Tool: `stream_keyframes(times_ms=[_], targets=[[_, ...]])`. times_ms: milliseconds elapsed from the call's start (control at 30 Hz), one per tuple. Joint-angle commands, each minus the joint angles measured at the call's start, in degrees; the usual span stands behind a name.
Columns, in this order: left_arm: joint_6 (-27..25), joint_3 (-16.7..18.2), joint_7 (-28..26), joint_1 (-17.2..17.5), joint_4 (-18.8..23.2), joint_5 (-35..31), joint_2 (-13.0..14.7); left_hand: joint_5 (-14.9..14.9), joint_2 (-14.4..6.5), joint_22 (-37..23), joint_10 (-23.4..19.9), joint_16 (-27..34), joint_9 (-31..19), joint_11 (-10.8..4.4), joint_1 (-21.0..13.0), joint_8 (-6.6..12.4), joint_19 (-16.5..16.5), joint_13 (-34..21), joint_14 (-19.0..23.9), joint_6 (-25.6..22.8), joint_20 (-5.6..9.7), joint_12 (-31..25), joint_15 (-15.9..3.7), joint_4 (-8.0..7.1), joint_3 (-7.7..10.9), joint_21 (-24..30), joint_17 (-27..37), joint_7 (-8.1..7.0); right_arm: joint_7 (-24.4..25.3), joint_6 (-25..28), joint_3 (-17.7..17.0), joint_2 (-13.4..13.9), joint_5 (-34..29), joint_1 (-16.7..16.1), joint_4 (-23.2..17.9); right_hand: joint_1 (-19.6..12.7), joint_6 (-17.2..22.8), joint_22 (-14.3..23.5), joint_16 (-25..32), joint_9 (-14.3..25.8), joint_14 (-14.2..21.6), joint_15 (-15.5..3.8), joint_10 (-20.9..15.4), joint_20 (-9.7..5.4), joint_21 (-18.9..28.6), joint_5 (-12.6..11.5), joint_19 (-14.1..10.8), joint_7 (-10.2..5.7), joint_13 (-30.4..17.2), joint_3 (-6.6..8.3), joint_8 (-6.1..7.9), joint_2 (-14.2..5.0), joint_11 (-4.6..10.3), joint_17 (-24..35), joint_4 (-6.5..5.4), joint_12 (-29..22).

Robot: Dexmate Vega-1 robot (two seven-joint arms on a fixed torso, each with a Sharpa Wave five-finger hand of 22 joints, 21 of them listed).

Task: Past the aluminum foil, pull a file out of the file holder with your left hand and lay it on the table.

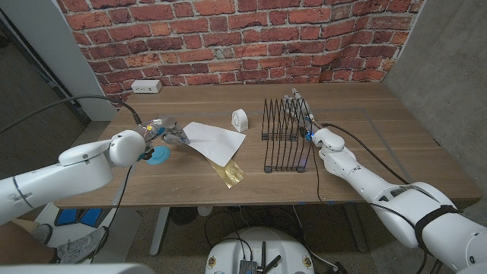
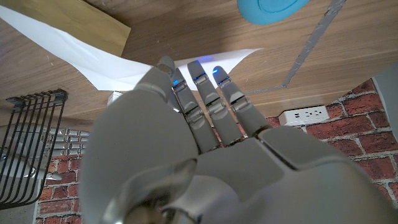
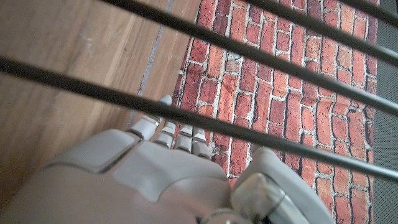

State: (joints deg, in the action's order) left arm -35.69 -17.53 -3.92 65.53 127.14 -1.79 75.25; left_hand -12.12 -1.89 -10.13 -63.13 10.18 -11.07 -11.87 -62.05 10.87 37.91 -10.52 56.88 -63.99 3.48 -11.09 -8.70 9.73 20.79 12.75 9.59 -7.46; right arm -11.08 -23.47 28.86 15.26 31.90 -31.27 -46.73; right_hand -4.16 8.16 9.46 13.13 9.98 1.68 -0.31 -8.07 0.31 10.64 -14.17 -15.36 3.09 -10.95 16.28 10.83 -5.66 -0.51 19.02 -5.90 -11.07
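Observation:
A white file (image 1: pixel 218 140) lies on the table left of the black wire file holder (image 1: pixel 283 137). My left hand (image 1: pixel 172 135) sits at the file's left corner. Its fingers (image 2: pixel 205 102) are closed on the white file (image 2: pixel 118 65), pinching it. A crumpled gold foil sheet (image 1: pixel 230 173) lies in front of the file, partly under its near corner, and also appears as a tan sheet (image 2: pixel 81 22). My right hand (image 1: pixel 313 135) stays against the holder's right side. Wire bars (image 3: pixel 249 56) cross over its loosely bent fingers (image 3: pixel 168 134), which hold nothing.
A blue disc (image 1: pixel 156 157) lies near my left wrist. A small white object (image 1: pixel 240 119) stands between file and holder. A white power strip (image 1: pixel 146 86) sits at the back left by the brick wall. Cables trail along both arms.

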Motion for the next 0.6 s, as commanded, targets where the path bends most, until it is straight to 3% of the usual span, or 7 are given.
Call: stream_keyframes(times_ms=[33, 400, 600], targets=[[-0.5, -2.0, 1.2, -1.9, -0.5, 0.4, 0.3, -0.1, 0.2, 0.0, 0.8, -0.3, -0.1, 0.04, 0.8, -0.12, 0.4, -0.1, -0.7, 0.9, 7.88, 0.3, -4.9, 0.16, 0.42, -0.3, 0.2, 0.12, -0.5, -0.4, -0.1, -0.4, 0.1, 0.5, 1.2, 0.7, 0.5, 0.3, 0.4, 0.3, 0.3, 0.31, -0.4, 0.09, 0.4, 0.3, -0.2, -0.05, -0.1, 0.49, 0.34, -2.07, 0.02, 0.2, 0.13, -0.2], [-1.7, -4.0, 3.9, -3.8, -0.3, -0.1, 1.6, -0.1, 0.3, 0.1, 0.8, 0.0, -0.1, 0.12, 0.9, 0.29, 0.2, -0.1, -0.7, 0.3, 7.88, 0.1, -5.03, 0.23, 0.63, -0.6, 0.3, 0.06, -0.8, -1.0, 0.0, -0.9, 0.1, 1.0, 2.3, 0.7, 0.7, 0.3, 0.4, 0.3, 0.4, 0.31, -0.5, 0.18, 0.4, 0.3, -0.3, 0.01, -0.1, 0.5, 0.39, -2.07, 0.04, 0.3, 0.17, -0.2], [-2.0, -5.1, 6.5, -5.4, -0.5, 0.0, 2.0, 0.0, 1.3, 0.1, 2.3, -0.4, -0.1, 0.04, 2.7, -0.13, -0.2, -0.1, -2.2, 1.8, 7.99, 0.5, -4.73, -0.2, 0.28, -1.0, 0.1, -0.1, -0.5, -0.7, -0.1, -0.7, 0.0, 0.7, 1.5, 0.6, 0.7, 0.3, 0.4, 0.3, 0.4, 0.29, -0.5, 0.2, 0.4, 0.3, -0.3, 0.04, -0.1, 0.53, 0.38, -2.08, 0.09, 0.3, 0.22, -0.2]])
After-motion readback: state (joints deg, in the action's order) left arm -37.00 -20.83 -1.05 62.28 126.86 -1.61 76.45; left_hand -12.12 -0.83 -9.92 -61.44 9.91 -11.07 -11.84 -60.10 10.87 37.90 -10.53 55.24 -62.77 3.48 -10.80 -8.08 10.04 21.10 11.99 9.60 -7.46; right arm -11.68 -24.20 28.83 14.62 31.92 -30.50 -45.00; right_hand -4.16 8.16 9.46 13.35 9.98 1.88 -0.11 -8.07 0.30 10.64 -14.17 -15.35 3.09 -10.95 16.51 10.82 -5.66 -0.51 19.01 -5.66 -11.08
